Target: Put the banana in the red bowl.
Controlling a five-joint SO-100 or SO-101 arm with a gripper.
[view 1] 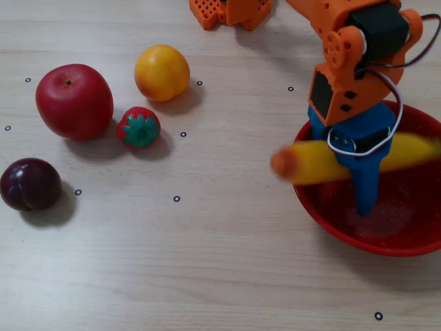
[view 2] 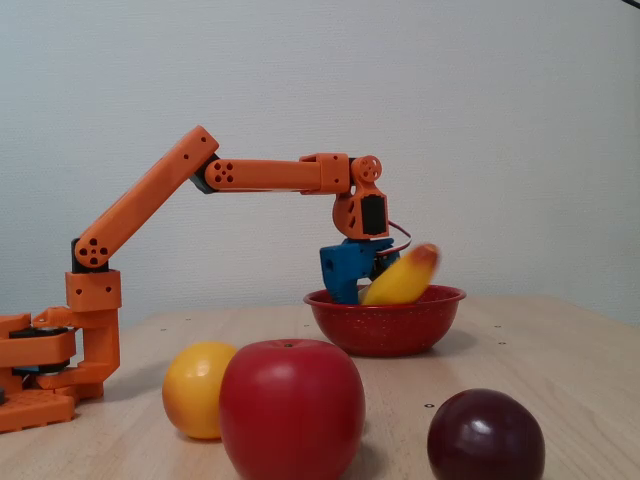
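Orange arm (view 2: 250,175) reaching right, blue gripper (view 2: 352,285) over red bowl (view 2: 385,322) rim, blurred banana (view 2: 403,277) tilted toward 2 o'clock, apple (view 2: 290,408) in foreground.

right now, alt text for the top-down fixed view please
An orange arm's blue gripper holds a yellow banana over a red bowl at right. To the left on the wooden table sit loose fruits.

One fixed view looks down — another looks level, low; both share the red bowl (view 1: 324,219) (view 2: 385,325).

wall (view 2: 480,100): plain pale grey | table (view 1: 227,269): light wood, evenly lit
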